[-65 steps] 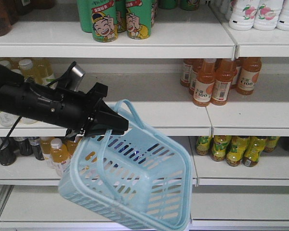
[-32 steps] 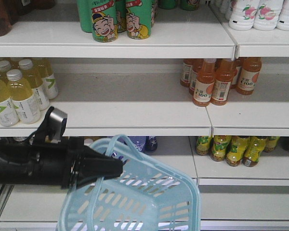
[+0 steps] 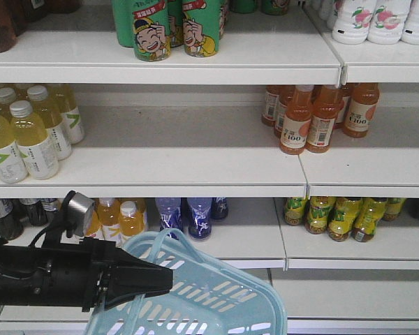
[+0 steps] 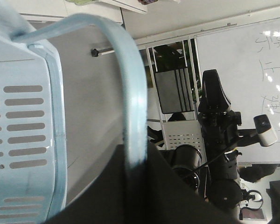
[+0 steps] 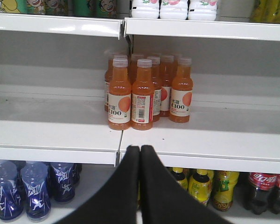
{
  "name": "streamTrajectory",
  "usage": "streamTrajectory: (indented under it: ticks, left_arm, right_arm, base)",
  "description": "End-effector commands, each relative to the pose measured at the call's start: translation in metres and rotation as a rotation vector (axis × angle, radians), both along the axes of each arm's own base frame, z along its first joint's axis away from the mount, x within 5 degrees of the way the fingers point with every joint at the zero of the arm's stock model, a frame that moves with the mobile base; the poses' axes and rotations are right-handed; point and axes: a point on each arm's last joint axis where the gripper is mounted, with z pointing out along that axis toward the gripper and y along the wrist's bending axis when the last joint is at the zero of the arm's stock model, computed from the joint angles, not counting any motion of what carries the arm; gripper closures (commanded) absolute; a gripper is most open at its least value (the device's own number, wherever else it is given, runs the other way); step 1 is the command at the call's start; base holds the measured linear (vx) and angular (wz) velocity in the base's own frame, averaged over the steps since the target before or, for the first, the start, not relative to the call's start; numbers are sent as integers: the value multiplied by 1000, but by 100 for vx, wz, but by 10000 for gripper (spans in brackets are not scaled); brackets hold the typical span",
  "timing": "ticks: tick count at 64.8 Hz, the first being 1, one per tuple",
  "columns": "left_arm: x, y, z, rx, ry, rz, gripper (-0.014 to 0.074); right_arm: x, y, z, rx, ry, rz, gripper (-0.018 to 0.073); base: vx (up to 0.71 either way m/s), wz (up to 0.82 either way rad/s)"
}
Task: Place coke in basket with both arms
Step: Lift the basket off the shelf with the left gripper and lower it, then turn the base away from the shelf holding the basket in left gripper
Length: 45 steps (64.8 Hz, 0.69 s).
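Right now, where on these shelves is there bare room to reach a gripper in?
The widest bare stretch is the middle shelf between the pale yellow bottles and the orange juice bottles. The top shelf is bare at its front between the green cans and the white bottles. The lower shelf is crowded, with the basket in front.

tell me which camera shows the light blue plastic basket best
The exterior front-facing view: the light blue slotted plastic basket hangs by a loop handle from the black left claw, with its rim and a side showing. The left wrist view shows only one slotted wall and a handle. The right wrist view shows none of it.
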Motion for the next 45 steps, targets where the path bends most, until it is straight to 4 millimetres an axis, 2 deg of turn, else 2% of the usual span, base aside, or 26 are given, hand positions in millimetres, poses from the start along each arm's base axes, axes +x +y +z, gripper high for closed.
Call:
streamTrajectory:
  ticks: [1,45]
  left_arm:
    - [3,-3,25,-149,-44,28,604]
    - [2,-3,25,-147,-45,25,602]
  right_arm:
    - [-1,0,5,-9,-83,-4,569]
    - [-1,0,5,-9,-81,-4,569]
  base:
    - [0,0]
    - [0,0]
